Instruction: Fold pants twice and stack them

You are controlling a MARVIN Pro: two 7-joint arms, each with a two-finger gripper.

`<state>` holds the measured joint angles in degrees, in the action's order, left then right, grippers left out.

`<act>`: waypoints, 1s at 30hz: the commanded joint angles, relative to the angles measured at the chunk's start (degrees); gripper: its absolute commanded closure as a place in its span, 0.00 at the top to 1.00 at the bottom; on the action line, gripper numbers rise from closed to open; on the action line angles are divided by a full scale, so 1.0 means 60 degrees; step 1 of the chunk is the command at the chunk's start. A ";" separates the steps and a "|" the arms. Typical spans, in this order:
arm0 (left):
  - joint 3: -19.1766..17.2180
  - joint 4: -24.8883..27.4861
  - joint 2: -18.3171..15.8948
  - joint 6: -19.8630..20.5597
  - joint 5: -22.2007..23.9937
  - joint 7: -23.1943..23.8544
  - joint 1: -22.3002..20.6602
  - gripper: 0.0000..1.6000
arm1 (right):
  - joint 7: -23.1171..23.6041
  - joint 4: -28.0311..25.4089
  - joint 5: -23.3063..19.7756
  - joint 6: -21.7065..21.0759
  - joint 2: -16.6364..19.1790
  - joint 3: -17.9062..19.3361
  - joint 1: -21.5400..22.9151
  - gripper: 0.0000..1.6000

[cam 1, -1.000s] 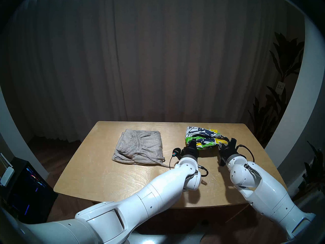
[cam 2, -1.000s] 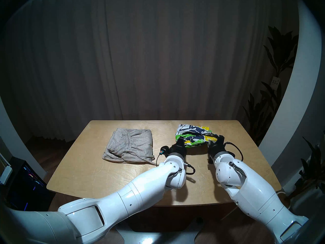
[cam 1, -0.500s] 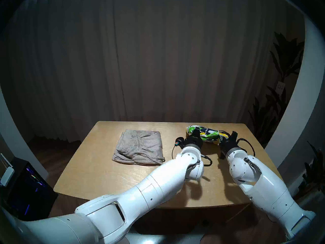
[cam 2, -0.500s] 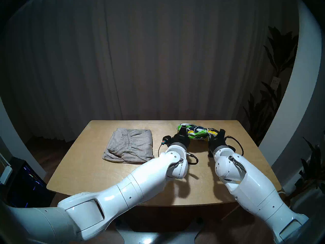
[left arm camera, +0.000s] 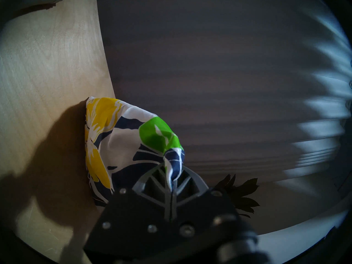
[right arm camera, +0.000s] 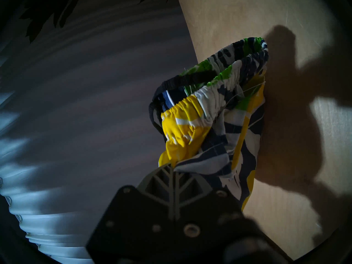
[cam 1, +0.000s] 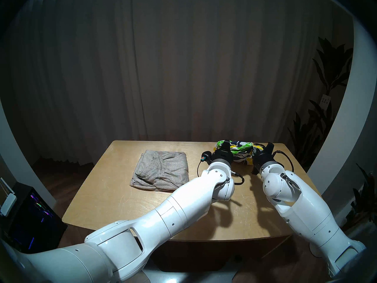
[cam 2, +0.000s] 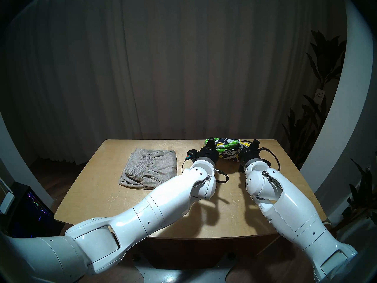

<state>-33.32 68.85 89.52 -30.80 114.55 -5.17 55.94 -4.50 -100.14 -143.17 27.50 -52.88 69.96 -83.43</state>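
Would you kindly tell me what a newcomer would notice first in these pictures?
The bright floral shorts stand out, pinched at each end by the left hand and right hand over the table's far right. On the table's left lie the folded grey pants.

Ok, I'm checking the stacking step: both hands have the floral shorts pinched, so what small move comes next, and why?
Probably carry the floral shorts sideways toward the grey pants. The left hand and right hand are each shut on an end of them, most of the bundle is off the table, and the grey pants lie folded, with nothing stacked on them.
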 commanded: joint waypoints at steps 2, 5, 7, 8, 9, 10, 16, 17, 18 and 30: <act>-0.0245 0.0284 -0.0198 -0.0062 -0.0224 0.0054 -0.0580 0.00 | -0.0081 -0.0022 0.0131 -0.0019 -0.0286 -0.0180 0.0807 0.00; -0.0275 0.0232 -0.0250 -0.0020 -0.0273 0.0020 -0.0707 0.00 | -0.0127 0.0047 0.0152 0.0035 -0.0383 -0.0267 0.0981 0.00; -0.0309 0.0188 -0.0260 0.0001 -0.0271 0.0004 -0.0760 0.00 | -0.0147 0.0056 0.0157 0.0057 -0.0431 -0.0303 0.1055 0.00; -0.0366 0.0097 -0.0288 0.0046 -0.0272 -0.0016 -0.0865 0.00 | -0.0184 0.0080 0.0191 0.0085 -0.0494 -0.0381 0.1196 0.00; -0.0382 0.0054 -0.0303 0.0062 -0.0285 -0.0022 -0.0914 0.00 | -0.0204 0.0098 0.0199 0.0098 -0.0522 -0.0410 0.1263 0.00; -0.0382 0.0054 -0.0303 0.0062 -0.0285 -0.0022 -0.0914 0.00 | -0.0204 0.0098 0.0199 0.0098 -0.0522 -0.0410 0.1263 0.00; -0.0567 -0.0125 -0.0427 0.0244 -0.0296 -0.0055 -0.1217 0.00 | -0.0319 0.0365 0.0320 0.0165 -0.0798 -0.0649 0.1922 0.00; -0.0597 -0.0132 -0.0445 0.0275 -0.0291 -0.0061 -0.1249 0.00 | -0.0342 0.0418 0.0339 0.0179 -0.0843 -0.0691 0.2029 0.00; -0.0630 -0.0148 -0.0471 0.0291 -0.0291 -0.0056 -0.1284 0.00 | -0.0351 0.0396 0.0374 0.0164 -0.0929 -0.0650 0.2050 0.00; -0.0994 -0.0207 -0.0801 0.0544 -0.0308 0.0002 -0.1625 0.00 | -0.0592 0.0866 0.0694 0.0227 -0.1559 -0.1047 0.3154 0.00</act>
<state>-37.58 67.02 85.44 -28.02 113.12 -5.93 49.80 -7.69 -95.61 -140.47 29.02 -59.22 64.21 -70.55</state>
